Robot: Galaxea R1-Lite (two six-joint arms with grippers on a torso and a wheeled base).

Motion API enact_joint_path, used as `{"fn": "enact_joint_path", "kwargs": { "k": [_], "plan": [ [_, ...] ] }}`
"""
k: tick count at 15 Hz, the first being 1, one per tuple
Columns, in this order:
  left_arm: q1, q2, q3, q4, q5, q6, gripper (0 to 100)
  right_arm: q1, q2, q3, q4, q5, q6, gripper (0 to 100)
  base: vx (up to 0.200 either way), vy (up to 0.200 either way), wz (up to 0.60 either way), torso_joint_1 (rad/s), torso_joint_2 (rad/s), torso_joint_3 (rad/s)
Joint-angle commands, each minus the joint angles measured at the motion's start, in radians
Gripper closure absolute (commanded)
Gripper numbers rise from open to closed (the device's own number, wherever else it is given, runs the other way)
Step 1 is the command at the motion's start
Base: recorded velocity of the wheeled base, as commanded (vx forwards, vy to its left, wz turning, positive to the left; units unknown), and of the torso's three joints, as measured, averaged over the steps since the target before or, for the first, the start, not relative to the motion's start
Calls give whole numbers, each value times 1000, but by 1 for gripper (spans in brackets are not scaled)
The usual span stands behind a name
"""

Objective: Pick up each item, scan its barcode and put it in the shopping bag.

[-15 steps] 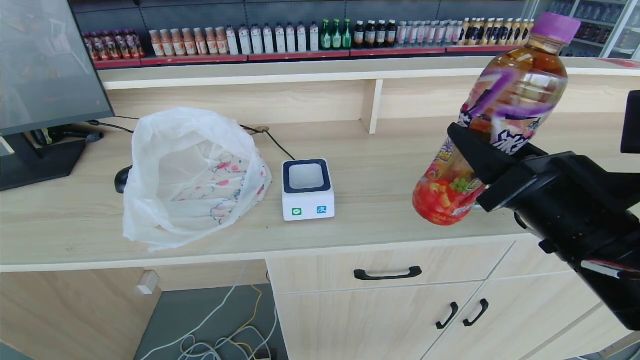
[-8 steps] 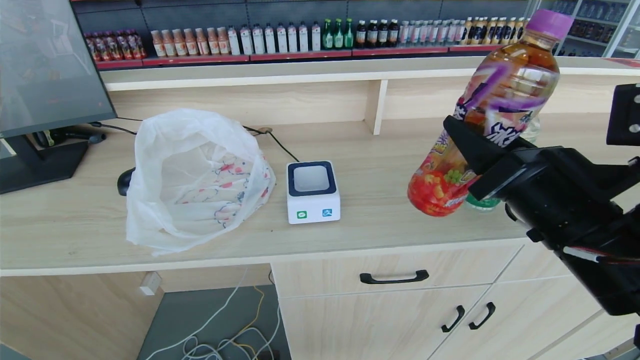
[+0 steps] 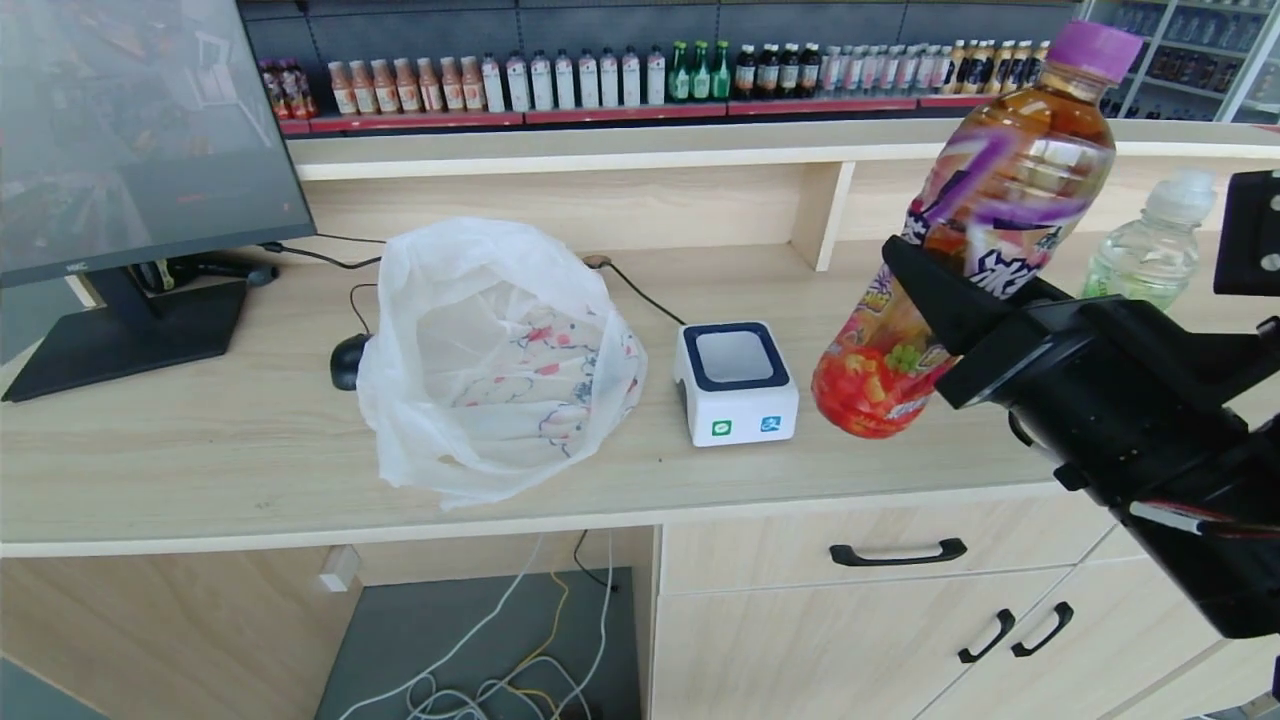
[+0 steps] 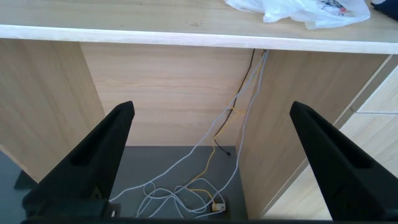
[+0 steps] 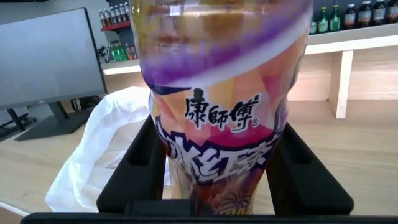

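Note:
My right gripper [image 3: 955,310] is shut on a tea bottle [image 3: 975,230] with a purple cap and a colourful label, held tilted in the air above the counter, to the right of the white barcode scanner [image 3: 737,381]. In the right wrist view the tea bottle [image 5: 224,106] sits between the black fingers [image 5: 140,162]. The white plastic shopping bag [image 3: 497,355] lies open on the counter left of the scanner. My left gripper [image 4: 211,162] hangs open below the counter edge, with the shopping bag [image 4: 298,11] above it.
A clear bottle with a white cap [image 3: 1150,245] stands on the counter behind my right arm. A monitor [image 3: 130,130] and a mouse [image 3: 348,360] are at the left. Drink shelves [image 3: 650,80] line the back. Cables [image 3: 500,660] lie on the floor under the counter [image 3: 200,470].
The whole head view has shifted, so the counter's things now sit further right in the picture. The bottle in my right gripper now hangs closer to the scanner.

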Motion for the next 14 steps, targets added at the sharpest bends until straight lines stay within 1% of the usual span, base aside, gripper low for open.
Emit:
{"fn": "enact_joint_path", "kwargs": {
  "k": [1, 4, 8, 10, 12, 14],
  "plan": [
    [0, 0, 0, 0, 0, 0, 0, 0, -2, -6, 0, 1, 1, 100, 0, 200, 0, 2, 2, -2],
    [0, 0, 0, 0, 1, 1, 0, 0, 6, -15, 0, 1, 1, 100, 0, 0, 0, 0, 0, 0],
    [0, 0, 0, 0, 0, 0, 0, 0, 24, -64, 14, 3, 27, 100, 0, 0, 0, 0, 0, 0],
    [0, 0, 0, 0, 0, 0, 0, 0, 33, -115, 61, 7, 78, 100, 0, 0, 0, 0, 0, 0],
    [0, 0, 0, 0, 0, 1, 0, 0, 56, -147, 69, 16, 136, 100, 0, 0, 0, 0, 0, 0],
    [0, 0, 0, 0, 0, 0, 0, -15, 107, -207, 71, 16, 248, 100, 0, 0, 0, 0, 0, 0]
  ]
}}
